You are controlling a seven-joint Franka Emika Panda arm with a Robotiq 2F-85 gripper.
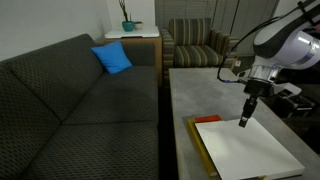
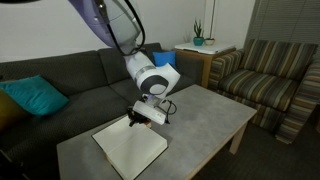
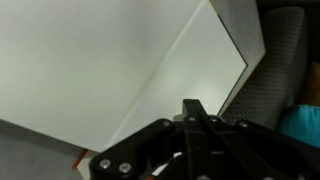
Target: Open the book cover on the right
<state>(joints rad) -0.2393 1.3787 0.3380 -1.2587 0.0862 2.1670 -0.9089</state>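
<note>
A: Where is the book cover (image 1: 250,150) lying right now?

B: It is lying flat on the yellow and orange-red book with a white face turned up. In both exterior views the gripper (image 1: 244,120) is hanging just over its far edge.

A: Is the pincer gripping anything?

B: In the wrist view its fingers (image 3: 193,108) are looking drawn together into one dark tip. Nothing is showing between them, so I am reading it as closed on nothing.

A: So what is worrying you?

B: Going by that white face, I am judging the cover to be open or very nearly so. If the hinge is stiff, it may be wanting to fold shut as soon as nothing is pressing on it.

A: Anything else?

B: A closed tip is pushing, not holding. Any sideways force could be sliding the whole book instead of the cover, and the near corner is sitting close to the table's edge. The orange-red book (image 1: 203,150) is peeking out along one side and touching it, so a shove could be dragging that one along too
</note>
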